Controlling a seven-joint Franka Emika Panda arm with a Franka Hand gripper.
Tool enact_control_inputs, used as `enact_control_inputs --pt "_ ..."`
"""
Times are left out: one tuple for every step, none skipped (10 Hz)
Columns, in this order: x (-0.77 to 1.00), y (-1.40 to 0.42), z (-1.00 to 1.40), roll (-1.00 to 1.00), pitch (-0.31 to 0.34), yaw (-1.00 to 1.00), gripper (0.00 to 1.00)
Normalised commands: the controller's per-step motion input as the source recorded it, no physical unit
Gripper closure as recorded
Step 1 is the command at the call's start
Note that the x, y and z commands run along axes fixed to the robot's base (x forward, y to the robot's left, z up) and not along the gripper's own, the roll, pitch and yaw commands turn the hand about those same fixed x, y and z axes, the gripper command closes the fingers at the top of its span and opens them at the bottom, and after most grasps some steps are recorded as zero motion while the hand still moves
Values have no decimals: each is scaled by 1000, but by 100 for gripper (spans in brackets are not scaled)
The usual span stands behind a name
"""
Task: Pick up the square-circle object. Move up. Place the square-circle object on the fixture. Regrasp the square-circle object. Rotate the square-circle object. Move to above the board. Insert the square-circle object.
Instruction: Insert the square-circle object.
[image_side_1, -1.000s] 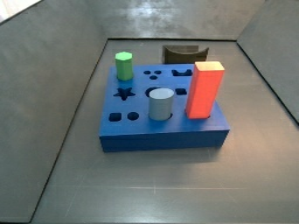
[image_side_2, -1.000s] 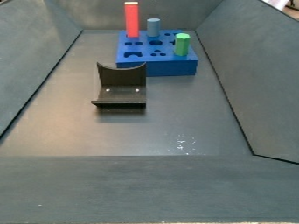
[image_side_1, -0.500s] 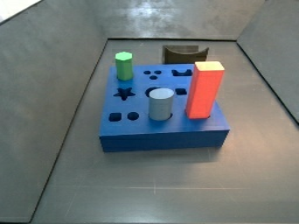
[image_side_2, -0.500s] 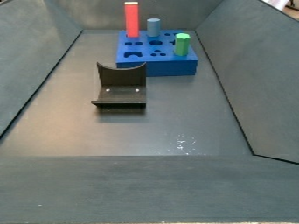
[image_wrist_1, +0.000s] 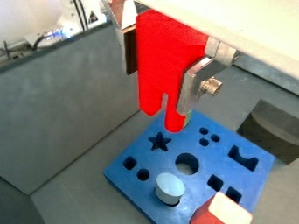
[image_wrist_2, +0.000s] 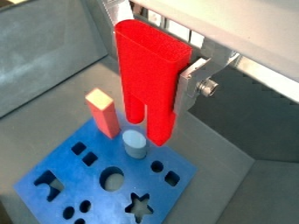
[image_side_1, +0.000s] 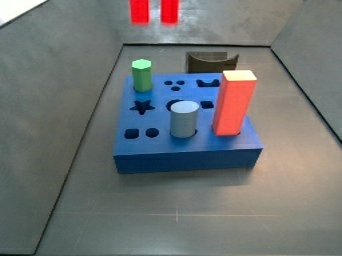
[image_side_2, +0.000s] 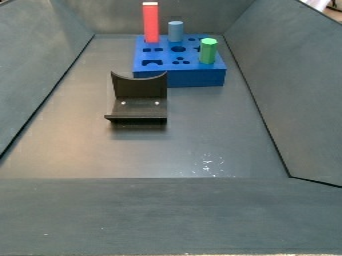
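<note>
Your gripper (image_wrist_1: 170, 70) hangs high above the blue board (image_wrist_1: 193, 166), fingers pointing down, and shows clearly only in both wrist views. The jaws are closed on the square-circle object (image_wrist_1: 163, 66), whose bright red body fills the gap between the flat silver plates and ends in two short prongs below them. One silver finger (image_wrist_2: 198, 77) with its screw head presses the piece's side. In a side view only the piece's two red prongs (image_side_1: 154, 10) reach into the picture at its upper edge; the arm itself stays out of sight.
</note>
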Motion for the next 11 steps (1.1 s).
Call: enact_control_inputs --pt "0 -197 -720 60 -253 111 100" --pt "0 -217 -711 -1 -256 143 100" --pt "-17 -51 -46 0 -66 31 100" --pt "20 0 -117 93 61 49 100" --pt "0 0 -743 239 0 194 100" --pt "117 0 -1000 0 0 149 100" --pt "160 6 -1000 -63 -7 149 100" --pt "0 0 -111 0 -14 0 100" --pt "0 17 0 0 0 0 100" --pt "0 0 -891 36 -50 89 100" --pt "0 0 -1000 0 -74 163 100"
